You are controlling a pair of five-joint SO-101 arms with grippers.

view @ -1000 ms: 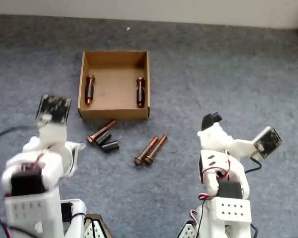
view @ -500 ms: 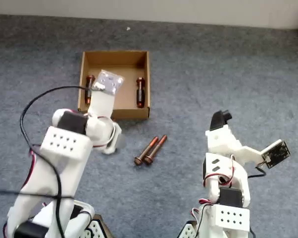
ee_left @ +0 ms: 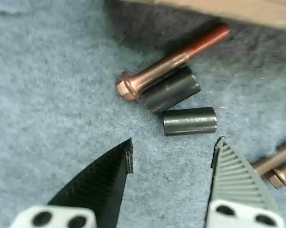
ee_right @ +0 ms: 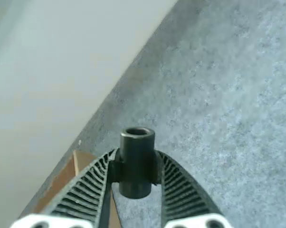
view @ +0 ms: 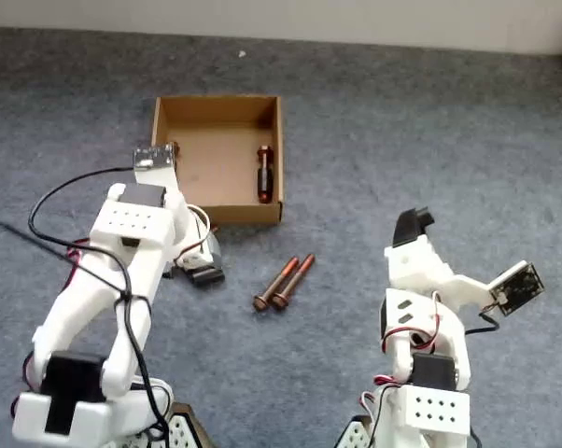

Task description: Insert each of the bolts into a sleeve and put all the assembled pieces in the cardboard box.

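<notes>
Nearest me, my right gripper (ee_right: 136,159) is clamped on a sleeve (ee_right: 137,142), bore upward at lower centre of its wrist view, presented, I judge, for insertion; my left gripper (ee_left: 175,142) hangs wide open and empty just short of a loose sleeve (ee_left: 189,121), a second loose sleeve (ee_left: 171,89) touching a bolt (ee_left: 174,61) beyond it. A pair of bolts (view: 286,283) lies side by side at centre of the high view. Farthest, upper left, the cardboard box (view: 216,214) holds one assembled piece (view: 265,174) along its right wall and a second assembled piece (view: 174,147) by its left wall, mostly hidden behind my left arm (view: 136,233).
</notes>
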